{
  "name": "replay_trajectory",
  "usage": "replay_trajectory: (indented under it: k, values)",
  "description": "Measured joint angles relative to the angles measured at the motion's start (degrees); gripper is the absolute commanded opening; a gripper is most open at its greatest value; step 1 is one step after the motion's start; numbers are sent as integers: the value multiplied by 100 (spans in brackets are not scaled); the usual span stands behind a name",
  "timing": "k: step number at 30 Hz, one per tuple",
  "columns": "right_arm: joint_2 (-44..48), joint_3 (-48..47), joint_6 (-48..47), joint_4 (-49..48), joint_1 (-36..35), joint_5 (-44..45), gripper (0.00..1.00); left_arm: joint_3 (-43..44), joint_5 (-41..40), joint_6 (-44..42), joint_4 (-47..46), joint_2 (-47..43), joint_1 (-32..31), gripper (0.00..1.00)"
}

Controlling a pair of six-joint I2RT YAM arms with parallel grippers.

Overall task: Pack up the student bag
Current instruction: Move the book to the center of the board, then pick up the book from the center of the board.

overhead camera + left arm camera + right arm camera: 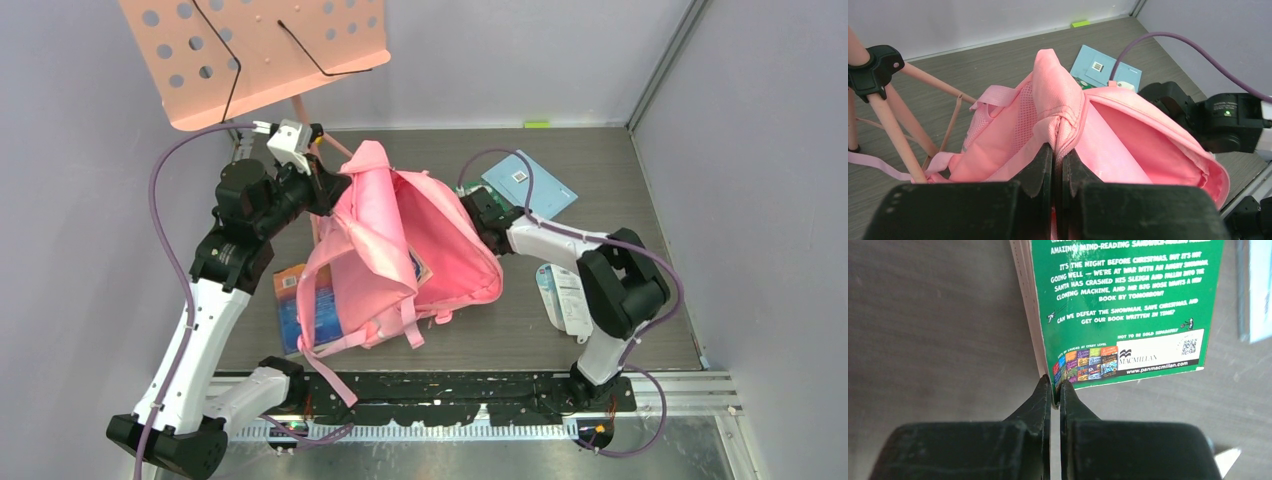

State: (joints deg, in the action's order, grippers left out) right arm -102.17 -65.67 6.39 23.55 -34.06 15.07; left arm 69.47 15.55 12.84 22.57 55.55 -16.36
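The student bag (400, 250), a big soft pink backpack, lies mid-table with its main opening gaping toward the right. My left gripper (325, 175) is shut on a fold of the bag's top rim and holds it raised; in the left wrist view the pink fabric (1058, 95) is pinched between the jaws of the left gripper (1058, 150). My right gripper (478, 205) sits just right of the bag's opening. It (1055, 385) is shut on the near corner of a green paperback book (1118, 305), which lies back cover up on the table.
A light blue book (530, 182) lies behind the right gripper. A colourful book (300, 305) sticks out from under the bag's left side, and a white-and-blue blister pack lies by the right arm's base. A salmon-pink music stand (255, 55) on a tripod (893, 125) stands at back left.
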Motion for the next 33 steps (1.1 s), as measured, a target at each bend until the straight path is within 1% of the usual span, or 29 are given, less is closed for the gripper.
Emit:
replay_trajectory:
  k: [8, 9, 10, 11, 12, 13, 14, 15, 16, 17, 18, 19, 21, 24, 33]
  values:
    - [1333, 1034, 1405, 1093, -494, 31, 1, 0, 59, 20, 0, -7, 0, 0]
    - [1449, 1049, 1491, 1222, -531, 28, 9, 0, 63, 20, -2, -7, 0, 0]
    - [1545, 1049, 1547, 1320, -557, 35, 14, 0, 70, 20, 0, -7, 0, 0]
    - [1648, 1047, 1609, 1397, -579, 66, 26, 0, 76, 22, 0, -7, 0, 0]
    - [1714, 1038, 1644, 1451, -597, 103, 31, 0, 79, 22, 0, -7, 0, 0]
    - [1729, 1001, 1668, 1513, -603, 146, 42, -4, 79, 20, -2, -7, 2, 0]
    - [1718, 955, 1657, 1569, -612, 190, 47, -4, 79, 20, -2, -7, 4, 0]
    - [1679, 894, 1644, 1604, -621, 247, 55, -4, 76, 22, -4, -7, 13, 0]
    - [1622, 817, 1622, 1631, -621, 315, 58, -4, 76, 22, -2, -7, 26, 0]
    - [1537, 721, 1593, 1637, -621, 378, 64, -4, 76, 22, -2, -7, 33, 0]
    - [1456, 636, 1554, 1633, -621, 435, 67, -4, 76, 20, -2, -7, 37, 0]
    - [1309, 498, 1497, 1615, -621, 485, 72, -4, 76, 22, -2, -7, 37, 0]
    - [1123, 363, 1436, 1526, -616, 540, 77, -7, 68, 20, -2, -7, 39, 0]
    - [927, 297, 1303, 1311, -592, 553, 82, -9, 46, 20, -2, -7, 72, 0]
    - [173, 153, 866, 750, -586, 793, 85, -52, -28, 17, 28, 13, 107, 0]
